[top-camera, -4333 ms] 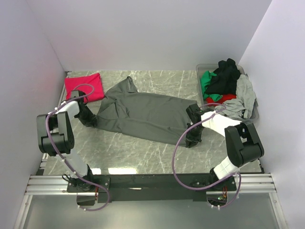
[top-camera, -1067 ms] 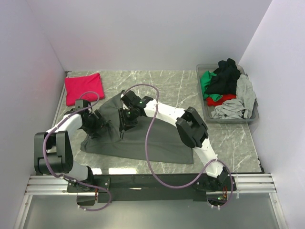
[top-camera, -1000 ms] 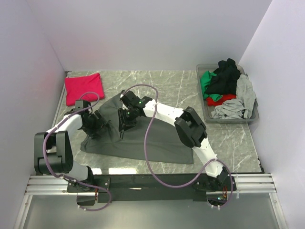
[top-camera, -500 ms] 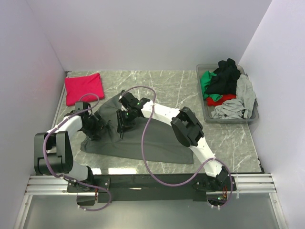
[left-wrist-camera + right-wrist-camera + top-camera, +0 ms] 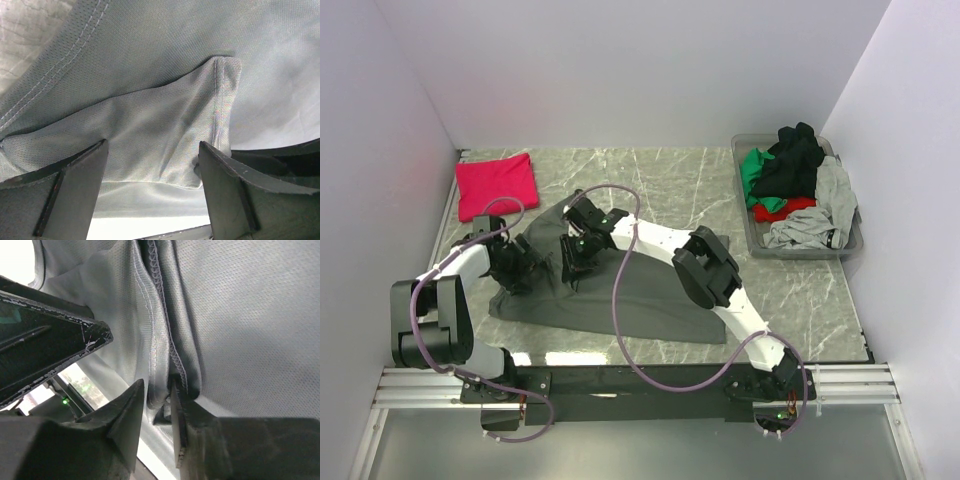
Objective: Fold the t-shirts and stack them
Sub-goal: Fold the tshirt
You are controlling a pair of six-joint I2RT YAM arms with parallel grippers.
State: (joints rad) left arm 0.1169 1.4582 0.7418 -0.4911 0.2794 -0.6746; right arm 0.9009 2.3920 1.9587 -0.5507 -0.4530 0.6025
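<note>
Grey shirt (image 5: pixel 660 305) is probably needing an even pull: right fingers (image 5: pixel 100 440) pinching its seam, left fingers (image 5: pixel 70 185) hovering released above.

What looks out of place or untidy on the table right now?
The grey shirt lies skewed, bunched at its left end, not yet a neat fold. A light grey shirt seems to hang over the right rim of the tub. The magenta shirt lies neatly folded.
</note>
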